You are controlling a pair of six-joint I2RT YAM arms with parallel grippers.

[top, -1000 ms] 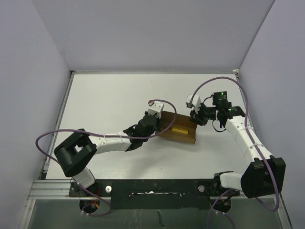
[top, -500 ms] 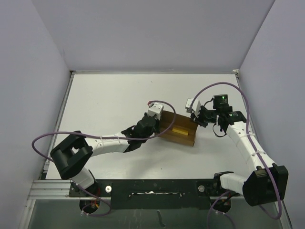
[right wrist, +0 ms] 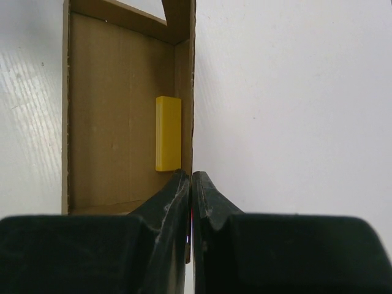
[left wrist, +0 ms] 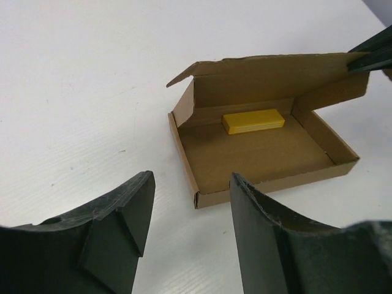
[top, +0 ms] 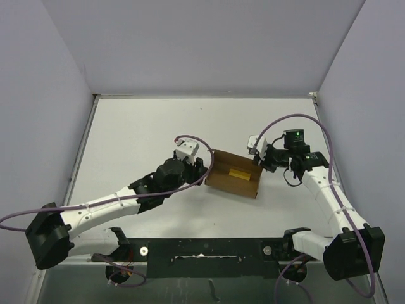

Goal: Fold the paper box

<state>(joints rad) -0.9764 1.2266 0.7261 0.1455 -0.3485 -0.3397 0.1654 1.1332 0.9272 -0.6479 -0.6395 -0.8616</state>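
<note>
The paper box lies open in the middle of the table. Your right gripper pinches the edge of its raised lid. The left gripper hangs half open near it, not touching. The cardboard looks light but stiff, so take it by the flap edges.

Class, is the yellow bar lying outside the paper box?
No, the yellow bar lies inside the open paper box, on its floor.

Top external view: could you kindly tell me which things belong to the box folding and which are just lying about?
Job: paper box, lid raised; right gripper, pinching the lid; left gripper, open beside it.
Lying about: yellow bar, inside the box.
</note>
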